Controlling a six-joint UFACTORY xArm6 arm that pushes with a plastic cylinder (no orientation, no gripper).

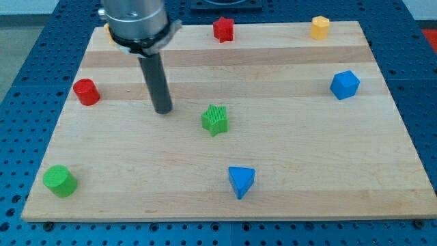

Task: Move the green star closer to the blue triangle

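The green star (215, 119) sits a little left of the middle of the wooden surface (307, 171), flat on the boards and touching nothing. The blue triangle (241, 181) lies nearer the view's bottom and slightly to the right of the star, with a clear strip of bare wood between the two; they are near one another but apart.

My tip (162, 110) rests on the surface to the left of the green star, a touch farther toward the view's top than the star, with a gap of wood between them, so it is not in contact with the star. The dark rod rises from there to the silver-grey mount at the view's top. The arm has no gripper, so there is nothing to open or close, and the rod holds no block.

Farther out, a red cylinder (86, 91) stands near the left edge, left of my tip and well apart from it. A green cylinder (60, 181) sits at the near left corner. Along the far edge, a red star-like block (223, 29) stands near the middle and a yellow block (319, 27) toward the right; its exact shape is hard to tell. A blue cube (345, 85) lies by the right edge. A sliver of orange or yellow shows behind the mount at the far left, mostly hidden.
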